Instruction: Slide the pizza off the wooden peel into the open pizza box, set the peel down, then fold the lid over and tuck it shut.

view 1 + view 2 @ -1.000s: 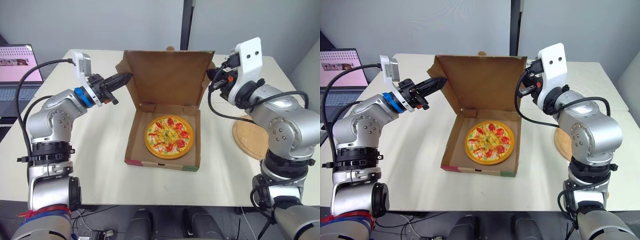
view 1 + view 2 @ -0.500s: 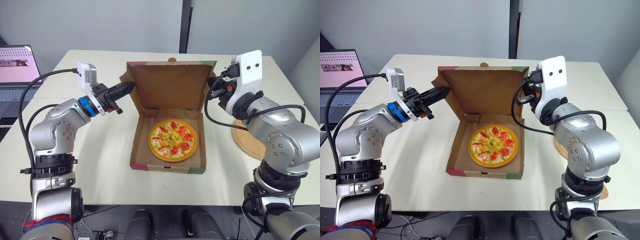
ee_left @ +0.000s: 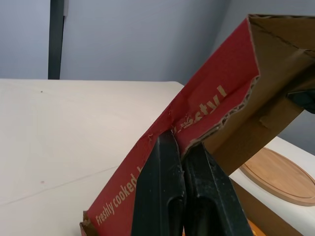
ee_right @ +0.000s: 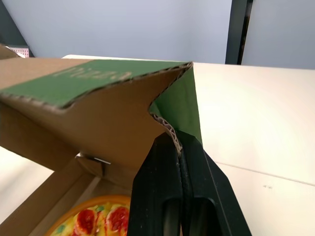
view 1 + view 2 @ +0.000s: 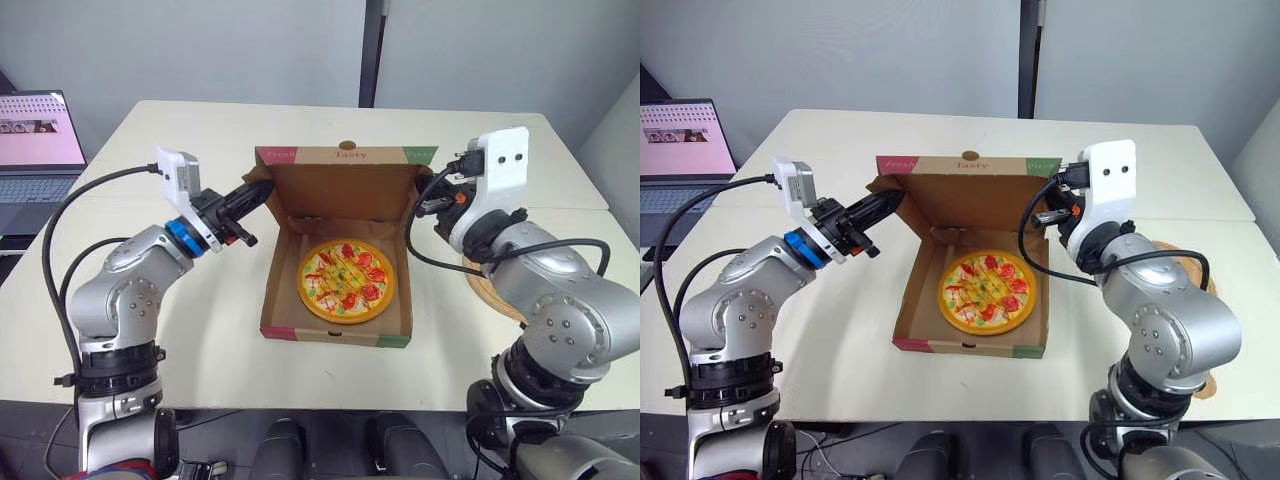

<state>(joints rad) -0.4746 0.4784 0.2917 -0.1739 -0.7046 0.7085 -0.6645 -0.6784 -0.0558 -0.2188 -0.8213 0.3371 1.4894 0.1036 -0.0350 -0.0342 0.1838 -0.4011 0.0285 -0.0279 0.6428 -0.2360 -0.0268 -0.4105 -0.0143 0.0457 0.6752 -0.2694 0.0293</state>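
The pizza [image 5: 347, 280] lies flat inside the cardboard box [image 5: 335, 333]. The box lid [image 5: 345, 188] stands behind it, tipped slightly forward, with its printed front strip on top. My left gripper [image 5: 262, 192] is shut on the lid's left side edge [image 3: 197, 125], pinching the cardboard between its fingers. At the opposite side my right gripper [image 5: 430, 205] is shut on the lid's right corner flap [image 4: 177, 105]. The round wooden peel [image 3: 280, 174] lies on the table to the right of the box, partly hidden behind my right arm.
A laptop [image 5: 35, 130] stands open at the far left, off the table's edge. The pale table [image 5: 200, 340] has bare surface left of and in front of the box. A dark post [image 5: 372, 50] rises behind the table.
The lid has tipped forward and down from nearly upright, so its printed outer strip now shows on top. Both grippers have come down and toward me with it, still holding its sides.
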